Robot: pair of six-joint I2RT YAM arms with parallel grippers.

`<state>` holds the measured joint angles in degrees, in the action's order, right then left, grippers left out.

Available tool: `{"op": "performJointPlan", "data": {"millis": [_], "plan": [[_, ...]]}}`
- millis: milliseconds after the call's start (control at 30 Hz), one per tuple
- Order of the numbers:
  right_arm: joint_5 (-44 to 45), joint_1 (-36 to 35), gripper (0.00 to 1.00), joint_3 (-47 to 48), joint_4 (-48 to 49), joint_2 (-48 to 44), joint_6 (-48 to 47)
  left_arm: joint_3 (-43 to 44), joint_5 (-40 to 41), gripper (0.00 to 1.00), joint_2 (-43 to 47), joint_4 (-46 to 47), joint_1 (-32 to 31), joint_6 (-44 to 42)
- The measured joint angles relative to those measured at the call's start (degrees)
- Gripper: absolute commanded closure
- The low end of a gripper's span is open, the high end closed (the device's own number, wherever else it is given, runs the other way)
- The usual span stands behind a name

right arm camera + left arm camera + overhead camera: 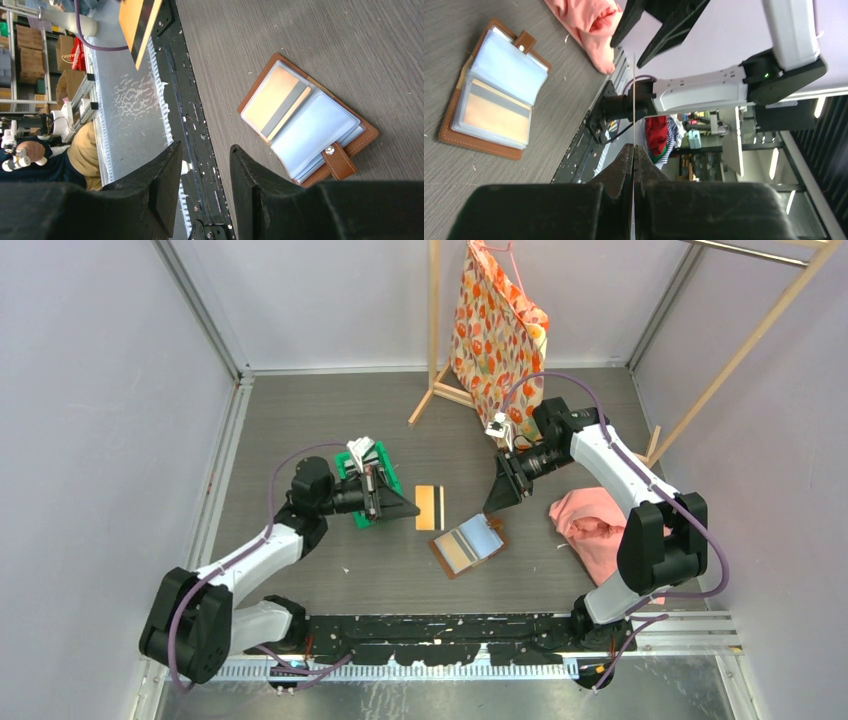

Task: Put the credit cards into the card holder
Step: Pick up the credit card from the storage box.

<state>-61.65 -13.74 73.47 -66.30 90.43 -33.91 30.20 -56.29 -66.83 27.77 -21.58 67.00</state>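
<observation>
The pink cloth (pixel 590 525) is lying at the right of the overhead frame, playing no part in the job. Left of it, in the lower middle, the card holder (pixel 468 545) is lying open on the table (pixel 300 420), with one tan, grey-striped card (pixel 272 100) sitting in a sleeve. The left gripper (pixel 633 150) is clenching a gold credit card (pixel 431 507) by its edge, just up-left of the holder. The right gripper (pixel 205 147) is hanging half-spread and empty, up-right of it. The risk, I judge, is that with so thin a pinch the card could be twisting or slipping at the sleeve mouth, and the loose holder could be sliding away unless pinned. No writing is showing legibly on cards or holder
</observation>
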Motion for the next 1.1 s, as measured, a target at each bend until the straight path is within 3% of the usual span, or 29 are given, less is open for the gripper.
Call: {"op": "performJointPlan", "data": {"millis": [200,567,1100], "plan": [[0.7,0.0,0.54,-0.7,2.4,-0.1,3.1,-5.1,7.1,0.99,3.1,2.3,-6.4,-1.9],[12.6,0.0,0.50,-5.9,15.6,0.5,17.1,-14.7,23.1,0.99,4.2,8.1,-15.7,2.5],[22.7,-0.7,0.50,-5.6,17.4,11.4,18.4,-14.0,35.2,1.00,-11.2,12.8,-23.3,7.6]]}}
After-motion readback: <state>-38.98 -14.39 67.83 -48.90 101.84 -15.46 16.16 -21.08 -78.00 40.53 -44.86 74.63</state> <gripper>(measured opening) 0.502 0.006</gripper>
